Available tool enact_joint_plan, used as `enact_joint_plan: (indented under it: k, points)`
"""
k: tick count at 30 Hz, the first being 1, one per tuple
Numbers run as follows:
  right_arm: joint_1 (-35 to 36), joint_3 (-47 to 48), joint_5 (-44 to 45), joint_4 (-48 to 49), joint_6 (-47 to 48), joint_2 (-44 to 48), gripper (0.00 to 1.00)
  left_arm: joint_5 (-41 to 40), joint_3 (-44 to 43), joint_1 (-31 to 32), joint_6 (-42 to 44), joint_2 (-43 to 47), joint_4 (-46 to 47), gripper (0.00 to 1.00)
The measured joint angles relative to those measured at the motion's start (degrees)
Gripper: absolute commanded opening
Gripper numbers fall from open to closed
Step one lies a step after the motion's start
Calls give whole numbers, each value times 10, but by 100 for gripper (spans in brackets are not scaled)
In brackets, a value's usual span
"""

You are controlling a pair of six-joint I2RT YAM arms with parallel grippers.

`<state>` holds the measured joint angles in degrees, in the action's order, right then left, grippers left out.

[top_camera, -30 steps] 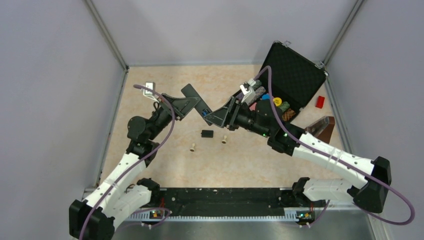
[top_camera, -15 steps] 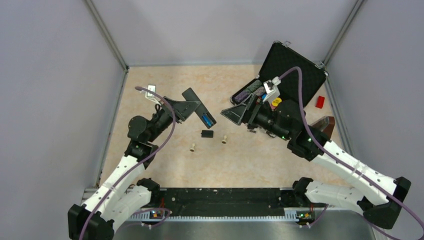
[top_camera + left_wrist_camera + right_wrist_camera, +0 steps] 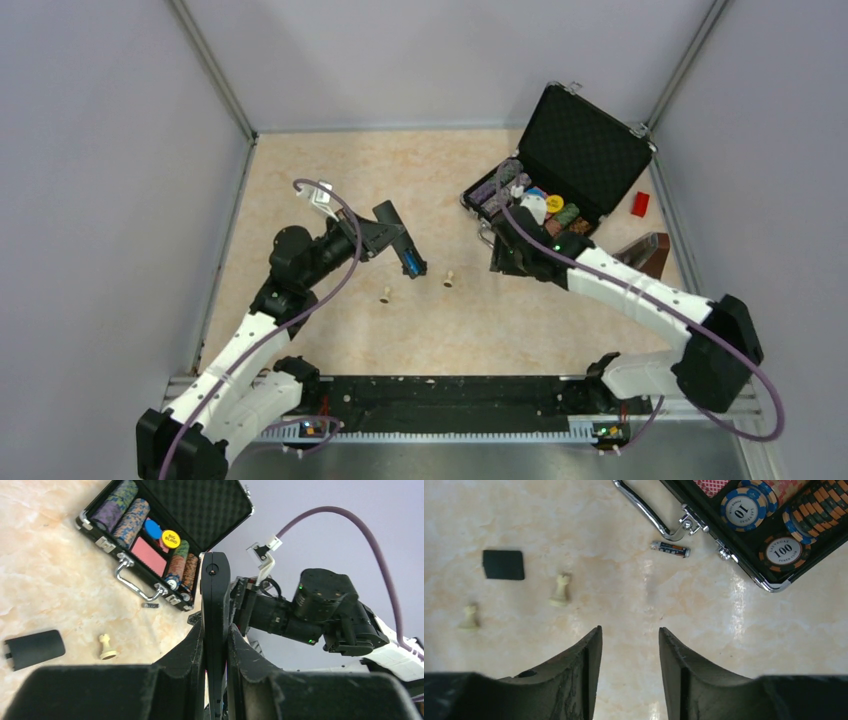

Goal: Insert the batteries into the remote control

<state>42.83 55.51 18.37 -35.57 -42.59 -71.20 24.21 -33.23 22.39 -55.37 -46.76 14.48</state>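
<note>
My left gripper (image 3: 390, 233) is shut on the black remote control (image 3: 383, 212) and holds it edge-up above the table. A blue battery (image 3: 410, 262) sits in its open compartment. In the left wrist view the remote (image 3: 215, 595) stands between my fingers (image 3: 190, 640). My right gripper (image 3: 629, 628) is open and empty, pointing down at the table. A loose battery (image 3: 670, 549) lies ahead of it by the chip case handle; it also shows in the left wrist view (image 3: 150, 605). The black back cover (image 3: 503, 564) lies flat on the table to the left.
The open black chip case (image 3: 585, 150) with poker chips stands at the back right. Two beige pawn pegs (image 3: 384, 295) (image 3: 449, 279) stand mid-table. A red block (image 3: 640, 203) and a brown object (image 3: 645, 255) lie by the right wall.
My right gripper has left the remote and swung right and down over the table by the chip case. My left gripper has turned the remote somewhat and lowered it.
</note>
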Motion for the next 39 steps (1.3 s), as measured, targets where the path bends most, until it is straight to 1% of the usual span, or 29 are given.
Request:
enact_joint_plan:
  k: [3, 7, 12, 16, 26, 39]
  points:
    - [0, -3, 20, 5, 6, -51, 36, -7, 0, 0, 15, 0, -21, 0]
    - [-3, 2, 52, 22, 11, -120, 27, -14, 0, 0, 31, 0, -42, 0]
    - [-24, 16, 71, 50, 25, -193, 21, -17, 0, 0, 49, 0, -67, 0]
    - [-52, 36, 71, 73, 42, -233, 19, -21, 0, 0, 59, 0, -81, 0]
    - [-59, 85, 70, 104, 56, -292, 14, -22, -4, -2, 75, -1, -98, 0]
    - [-64, 79, 44, 126, 68, -314, 12, -13, -5, -6, 76, -4, -102, 0]
